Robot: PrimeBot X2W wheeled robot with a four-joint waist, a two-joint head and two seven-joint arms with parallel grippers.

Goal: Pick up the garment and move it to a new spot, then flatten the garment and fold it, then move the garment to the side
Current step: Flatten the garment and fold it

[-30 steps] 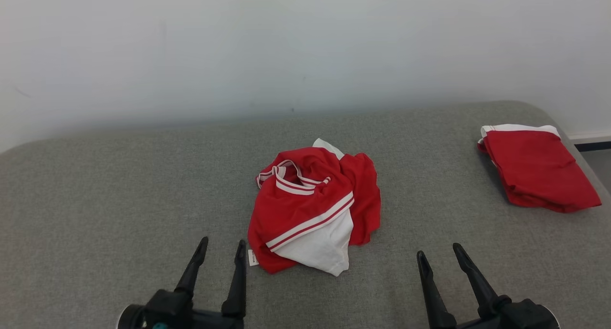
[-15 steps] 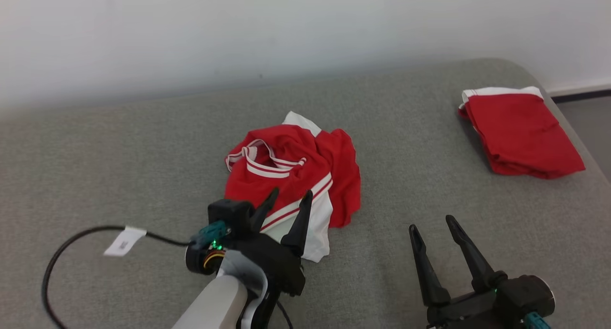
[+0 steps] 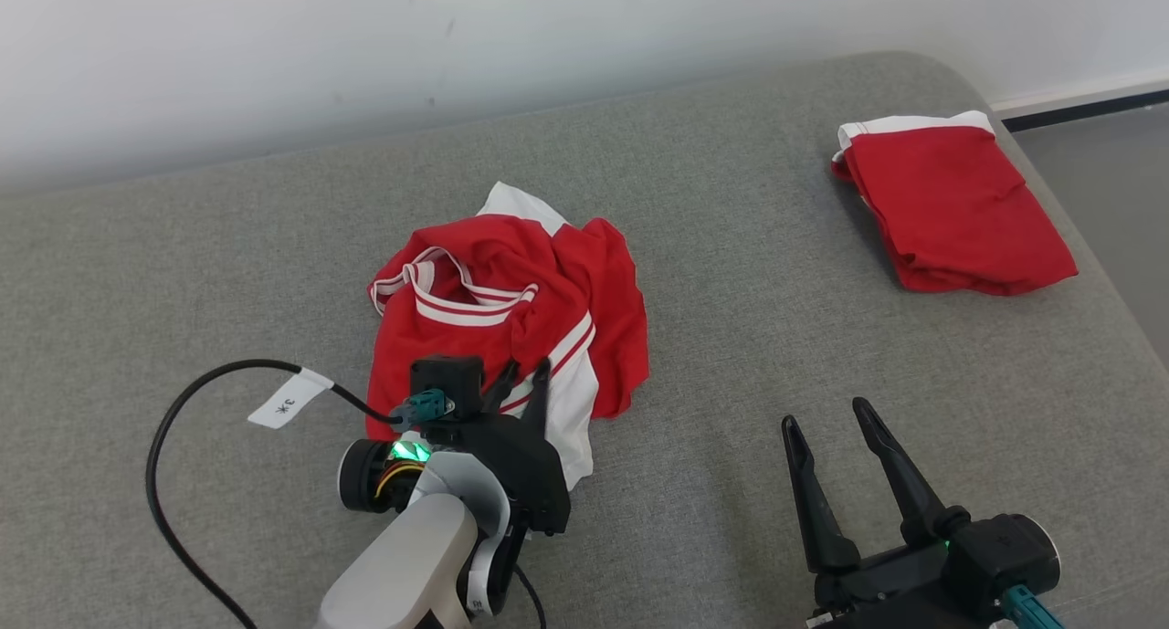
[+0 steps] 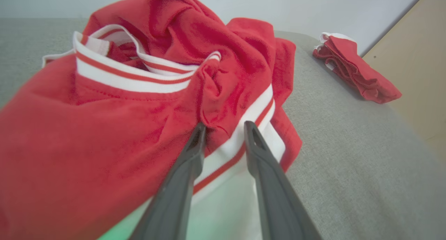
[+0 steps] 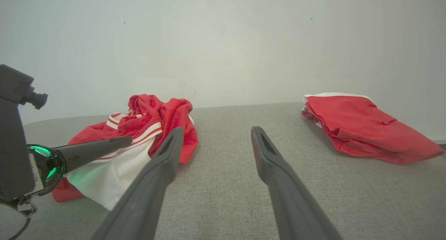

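Note:
The garment is a crumpled red top with white bands and a white panel, lying mid-surface on the grey padded top. My left gripper reaches over its near edge. In the left wrist view the garment bulks close, and the left gripper has its tips a little apart with a red fold standing between them. My right gripper hovers open and empty over bare grey cloth, to the right of the garment. In its own view the right gripper points at the wall.
A second red garment, folded, lies at the far right corner near the surface's rounded edge. A black cable with a white tag loops left of my left wrist. A white wall runs behind; floor shows past the right edge.
The head camera has tipped down and turned. My left arm has reached forward onto the garment's near edge, and its fingers have drawn closer together. The right gripper stays open.

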